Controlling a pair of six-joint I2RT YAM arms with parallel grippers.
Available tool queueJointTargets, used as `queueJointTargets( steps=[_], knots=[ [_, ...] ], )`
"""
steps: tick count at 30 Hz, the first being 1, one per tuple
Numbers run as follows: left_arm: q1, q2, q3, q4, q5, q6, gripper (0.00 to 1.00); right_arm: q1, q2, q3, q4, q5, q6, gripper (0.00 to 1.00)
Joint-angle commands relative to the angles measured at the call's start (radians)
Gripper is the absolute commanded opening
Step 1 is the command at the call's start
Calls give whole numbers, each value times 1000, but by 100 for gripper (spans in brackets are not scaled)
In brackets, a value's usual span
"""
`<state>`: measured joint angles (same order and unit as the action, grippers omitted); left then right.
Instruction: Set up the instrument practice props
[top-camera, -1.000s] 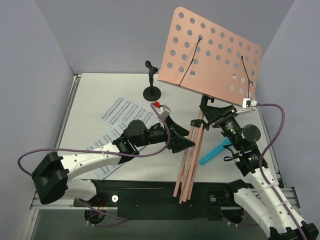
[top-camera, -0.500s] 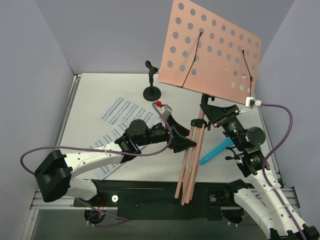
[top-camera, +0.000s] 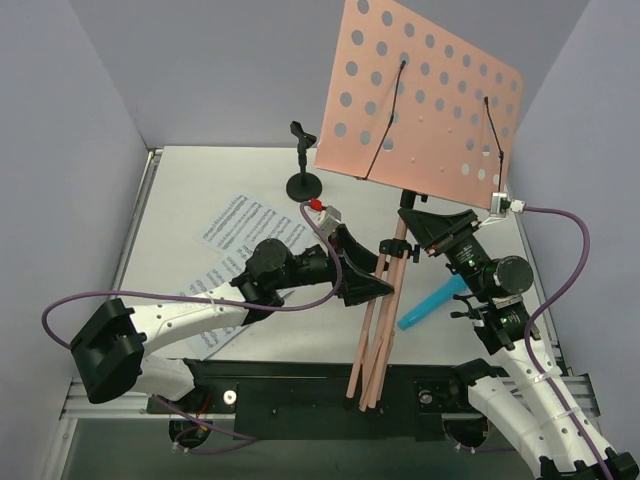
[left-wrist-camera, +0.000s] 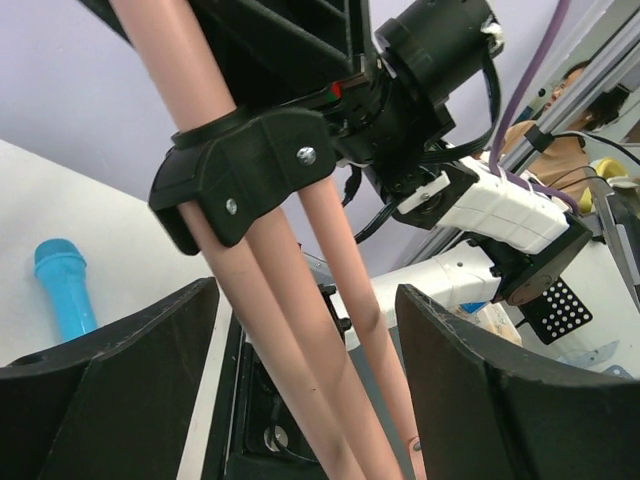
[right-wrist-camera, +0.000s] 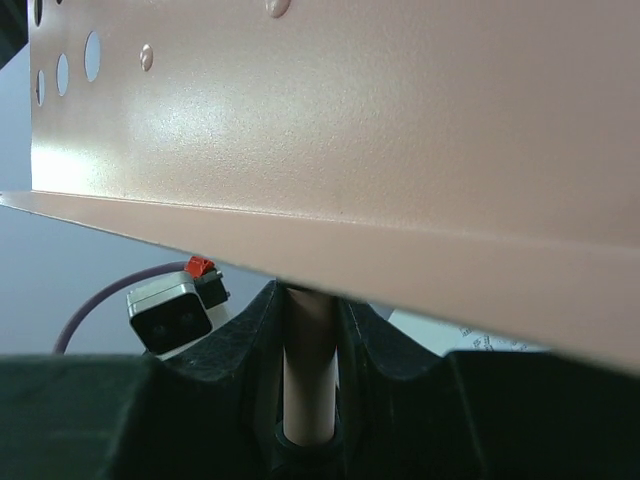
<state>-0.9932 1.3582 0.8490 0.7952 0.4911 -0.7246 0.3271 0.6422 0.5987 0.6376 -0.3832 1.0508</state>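
Note:
The pink music stand is held tilted above the table, its hole-punched desk (top-camera: 430, 100) high at the back with two black wire page holders (top-camera: 385, 115). Its thin legs (top-camera: 375, 330) are folded together and point at the near edge. My right gripper (top-camera: 415, 225) is shut on the stand's post (right-wrist-camera: 308, 370) just under the desk (right-wrist-camera: 350, 120). My left gripper (top-camera: 375, 275) is open, its fingers (left-wrist-camera: 110, 380) on either side of the legs (left-wrist-camera: 300, 330), below the black collar (left-wrist-camera: 250, 170), with gaps at both sides. Two white sheets of music (top-camera: 240, 225) lie at the left, partly under my left arm.
A small black microphone stand (top-camera: 303, 170) stands at the back middle. A blue toy microphone (top-camera: 430, 303) lies on the table right of the legs, also in the left wrist view (left-wrist-camera: 65, 290). Grey walls close the left, back and right sides.
The stand's desk has tipped up more upright and risen a little. The leg ends have swung slightly left. Both grippers keep their places on the stand.

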Motion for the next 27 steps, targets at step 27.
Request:
queueJointTargets(
  steps=[27],
  knots=[
    [137, -18, 304, -87, 149, 88, 91, 0, -102, 154, 297, -121, 37, 0]
  ],
)
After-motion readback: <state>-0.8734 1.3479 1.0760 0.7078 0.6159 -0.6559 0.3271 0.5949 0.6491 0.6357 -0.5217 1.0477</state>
